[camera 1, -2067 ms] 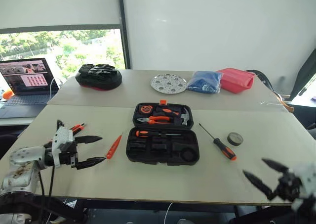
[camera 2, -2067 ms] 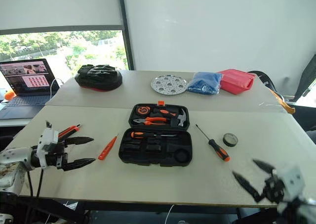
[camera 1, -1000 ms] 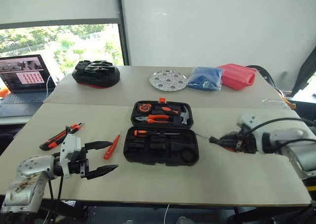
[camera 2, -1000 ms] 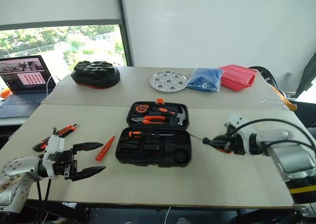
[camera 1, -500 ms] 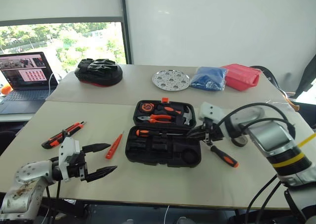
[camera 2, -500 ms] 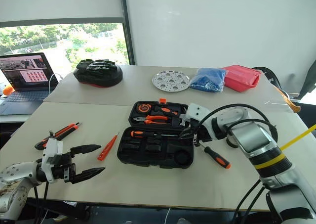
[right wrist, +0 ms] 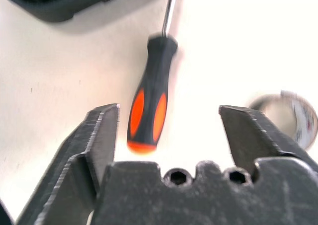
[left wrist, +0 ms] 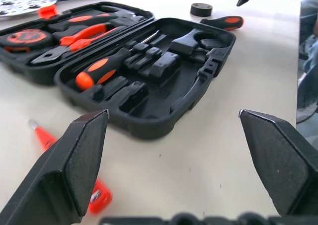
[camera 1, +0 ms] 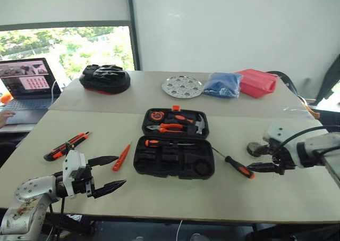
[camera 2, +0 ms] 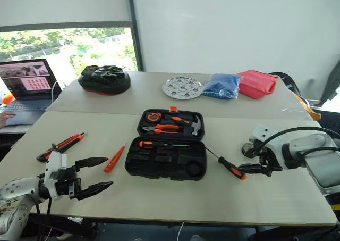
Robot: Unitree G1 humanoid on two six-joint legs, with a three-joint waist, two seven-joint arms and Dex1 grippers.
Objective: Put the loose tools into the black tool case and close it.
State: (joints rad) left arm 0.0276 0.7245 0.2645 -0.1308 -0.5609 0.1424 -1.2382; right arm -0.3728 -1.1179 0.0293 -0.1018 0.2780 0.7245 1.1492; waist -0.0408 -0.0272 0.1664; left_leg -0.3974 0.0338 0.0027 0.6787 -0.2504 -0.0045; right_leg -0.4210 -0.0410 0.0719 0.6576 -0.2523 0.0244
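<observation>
Left hand (camera 1: 109,173) first: I have it hovering low over the near left of the surface (camera 1: 159,196), fingers spread wide and holding nothing, pointed toward the case so it is ready for the tools on that side. Just beyond its fingertips lies the slim orange tester pen (camera 1: 121,157); farther out and to its left sits the orange-and-black utility knife (camera 1: 66,146). Ahead and to its right, the black tool case (camera 1: 174,149) lies open flat, recesses up. One screwdriver (left wrist: 107,67) already rests in the near half; pliers, hammer and tape measure fill the far half.

Right hand (camera 2: 251,160) sits past the case's right side, fingers apart and empty, angled down. From its wrist I see the second screwdriver (right wrist: 149,99) lying loose directly ahead of the gap between the fingers, shaft toward the case, so I judge it lined up for a pick. The small dark roll (camera 1: 253,148) lies just beside that hand.

Both beige surfaces are pushed together. On the far one: a black lumpy bag, a perforated metal disc, a blue bag, a red container. A laptop sits by the window on the left.
</observation>
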